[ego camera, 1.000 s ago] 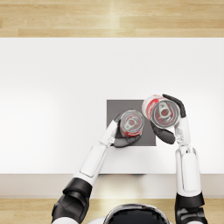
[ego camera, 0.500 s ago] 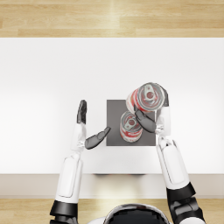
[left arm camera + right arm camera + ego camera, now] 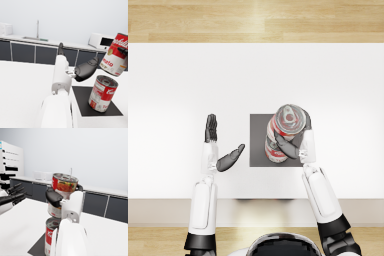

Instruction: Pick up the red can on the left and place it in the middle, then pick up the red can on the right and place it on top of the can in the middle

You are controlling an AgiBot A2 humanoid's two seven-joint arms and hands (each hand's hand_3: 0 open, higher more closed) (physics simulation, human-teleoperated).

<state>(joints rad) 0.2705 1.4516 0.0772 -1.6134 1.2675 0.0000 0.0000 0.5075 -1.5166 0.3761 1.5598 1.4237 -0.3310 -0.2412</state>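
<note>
One red soup can [image 3: 274, 151] stands upright on the dark square mat [image 3: 258, 142] in the middle of the white table. My right hand [image 3: 292, 145] grips the second red can [image 3: 288, 121] and holds it a little tilted just above the standing one. The left wrist view shows a small gap between the held can [image 3: 115, 58] and the lower can [image 3: 103, 93]. My left hand [image 3: 219, 146] hovers open to the left of the mat, fingers spread, holding nothing. In the right wrist view the right hand [image 3: 58, 197] wraps the raised can [image 3: 64, 186] over the lower can [image 3: 50, 236].
The white table [image 3: 178, 90] stretches wide on both sides of the mat. A wooden floor strip [image 3: 253, 20] lies beyond its far edge. Kitchen counters with a sink and a microwave [image 3: 101, 41] stand far behind.
My left hand has let go of the middle can and drawn away to the left, now open. My right hand has carried its can leftward to above the middle can.
</note>
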